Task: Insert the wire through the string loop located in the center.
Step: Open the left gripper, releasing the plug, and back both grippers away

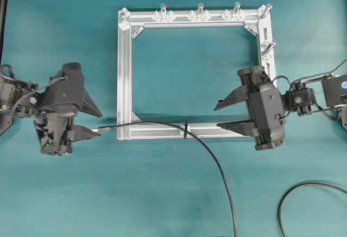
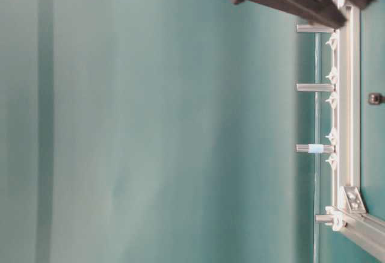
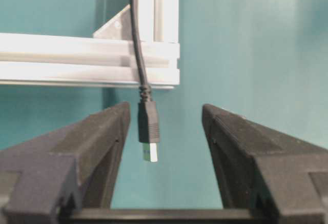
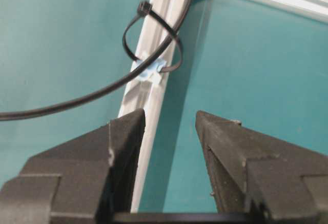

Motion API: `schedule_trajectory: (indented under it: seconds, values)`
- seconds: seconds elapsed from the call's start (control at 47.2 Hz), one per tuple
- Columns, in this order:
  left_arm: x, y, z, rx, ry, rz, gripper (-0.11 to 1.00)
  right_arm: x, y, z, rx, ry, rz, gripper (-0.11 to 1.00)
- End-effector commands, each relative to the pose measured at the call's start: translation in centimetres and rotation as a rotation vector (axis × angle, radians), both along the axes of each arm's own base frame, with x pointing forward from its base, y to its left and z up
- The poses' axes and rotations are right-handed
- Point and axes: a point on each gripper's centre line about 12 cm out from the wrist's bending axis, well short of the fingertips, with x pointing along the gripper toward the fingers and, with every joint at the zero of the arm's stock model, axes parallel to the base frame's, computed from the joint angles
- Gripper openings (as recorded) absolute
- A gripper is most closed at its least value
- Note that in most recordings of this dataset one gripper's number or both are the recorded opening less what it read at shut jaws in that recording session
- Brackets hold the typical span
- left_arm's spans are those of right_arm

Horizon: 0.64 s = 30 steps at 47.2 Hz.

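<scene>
The wire (image 1: 212,155) is a thin black cable that arcs up from the near edge of the table. It runs through the string loop (image 1: 186,129) on the near bar of the silver frame (image 1: 124,74), then on to the left. In the right wrist view the wire (image 4: 77,98) passes inside the black string loop (image 4: 130,26), just above a pale blue piece (image 4: 151,72). The plug (image 3: 148,124) hangs between the fingers of my left gripper (image 3: 165,108), touching neither; that gripper (image 1: 100,123) is open. My right gripper (image 1: 217,116) is open at the bar right of the loop, holding nothing.
Upright silver posts (image 1: 200,9) with clips stand along the far bar and right bar of the frame; the table-level view shows the posts (image 2: 314,87) from the side. A second black cable (image 1: 287,199) curls on the table at the near right.
</scene>
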Motion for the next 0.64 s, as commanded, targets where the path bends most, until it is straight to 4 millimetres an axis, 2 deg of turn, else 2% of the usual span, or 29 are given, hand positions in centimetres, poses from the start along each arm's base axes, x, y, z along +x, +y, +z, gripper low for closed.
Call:
schedule_trajectory:
  seconds: [0.0, 0.233, 0.614]
  values:
    - [0.2, 0.3, 1.7, 0.012, -0.058, -0.007, 0.58, -0.1, -0.1, 1.6, 0.002, -0.045, -0.001, 0.49]
    - [-0.3, 1.2, 3.3, 0.043, -0.129, -0.013, 0.58, -0.6, -0.1, 3.2, 0.005, -0.091, -0.001, 0.49]
    - [-1.5, 2.9, 4.9, 0.072, -0.276, 0.035, 0.57, -2.6, -0.1, 3.3, 0.014, -0.142, 0.004, 0.49]
